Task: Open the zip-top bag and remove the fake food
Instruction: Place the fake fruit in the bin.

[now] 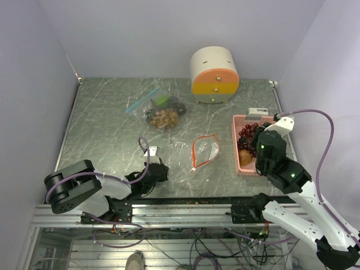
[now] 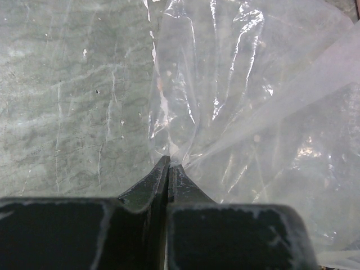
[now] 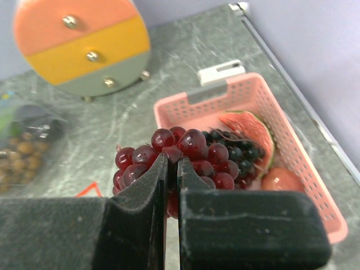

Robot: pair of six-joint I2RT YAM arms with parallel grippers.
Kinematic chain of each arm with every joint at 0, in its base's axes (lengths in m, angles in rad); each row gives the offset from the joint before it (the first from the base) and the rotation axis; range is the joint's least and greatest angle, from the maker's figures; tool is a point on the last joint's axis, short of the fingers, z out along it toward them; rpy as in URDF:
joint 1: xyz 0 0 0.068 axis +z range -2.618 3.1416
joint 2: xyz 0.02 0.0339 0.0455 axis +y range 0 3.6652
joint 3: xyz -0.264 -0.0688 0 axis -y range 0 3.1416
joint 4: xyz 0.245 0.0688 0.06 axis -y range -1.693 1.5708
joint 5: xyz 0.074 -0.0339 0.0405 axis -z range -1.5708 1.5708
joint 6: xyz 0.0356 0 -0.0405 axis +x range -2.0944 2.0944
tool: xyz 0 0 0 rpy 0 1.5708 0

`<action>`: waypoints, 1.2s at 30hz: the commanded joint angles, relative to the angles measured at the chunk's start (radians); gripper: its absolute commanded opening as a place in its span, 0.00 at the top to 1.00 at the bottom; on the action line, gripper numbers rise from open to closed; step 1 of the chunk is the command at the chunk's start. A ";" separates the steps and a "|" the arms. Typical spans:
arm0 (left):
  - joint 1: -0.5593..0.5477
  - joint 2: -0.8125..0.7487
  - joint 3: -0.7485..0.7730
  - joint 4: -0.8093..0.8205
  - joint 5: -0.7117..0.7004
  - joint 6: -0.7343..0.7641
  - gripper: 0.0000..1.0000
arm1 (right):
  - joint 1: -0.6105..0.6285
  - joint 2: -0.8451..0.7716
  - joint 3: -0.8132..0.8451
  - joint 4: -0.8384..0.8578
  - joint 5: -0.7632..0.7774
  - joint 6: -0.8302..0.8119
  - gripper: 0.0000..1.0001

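Note:
My right gripper is shut on a dark red grape bunch and holds it over the left part of the pink basket. In the basket lie a dark grape bunch, a watermelon slice and a reddish-orange fruit. My left gripper is shut on a corner of a clear, empty-looking zip-top bag, whose red-orange zip lies mid-table. A second bag with a blue zip lies at the back and holds tan-brown grapes, a green piece and dark pieces.
A round cream drawer unit with orange and yellow fronts stands at the back. A small white object lies behind the basket. Walls close in the table on the left, back and right.

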 commanded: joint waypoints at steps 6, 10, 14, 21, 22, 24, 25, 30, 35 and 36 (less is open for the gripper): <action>0.006 0.032 0.023 0.037 0.026 -0.008 0.89 | -0.003 0.042 -0.098 -0.063 0.206 0.200 1.00; 0.006 0.028 0.016 0.036 0.026 -0.012 0.90 | -0.014 0.066 -0.177 0.038 0.235 0.182 1.00; 0.006 0.020 0.022 0.019 0.021 -0.007 0.90 | -0.062 0.168 -0.194 0.115 0.223 0.147 0.96; 0.006 -0.019 0.013 -0.017 0.012 -0.005 0.90 | -0.127 0.312 -0.151 0.192 0.110 0.084 0.24; 0.006 -0.028 0.011 -0.023 0.008 -0.005 0.89 | -0.127 0.303 -0.152 0.206 0.094 0.079 0.24; 0.006 -0.051 0.009 -0.035 0.005 -0.003 0.89 | -0.127 0.271 -0.162 0.241 0.054 0.056 0.23; 0.006 -0.060 0.011 -0.045 0.005 -0.002 0.89 | -0.127 0.254 -0.169 0.255 0.028 0.048 0.24; 0.007 -0.099 0.030 -0.087 0.000 0.007 0.89 | -0.128 0.194 -0.216 0.299 -0.085 0.047 0.61; 0.007 -0.095 0.037 -0.087 0.010 0.004 0.89 | -0.158 0.258 -0.279 0.317 -0.081 0.112 0.92; 0.007 -0.095 0.039 -0.089 0.012 0.004 0.89 | -0.181 0.283 -0.298 0.334 -0.087 0.126 0.92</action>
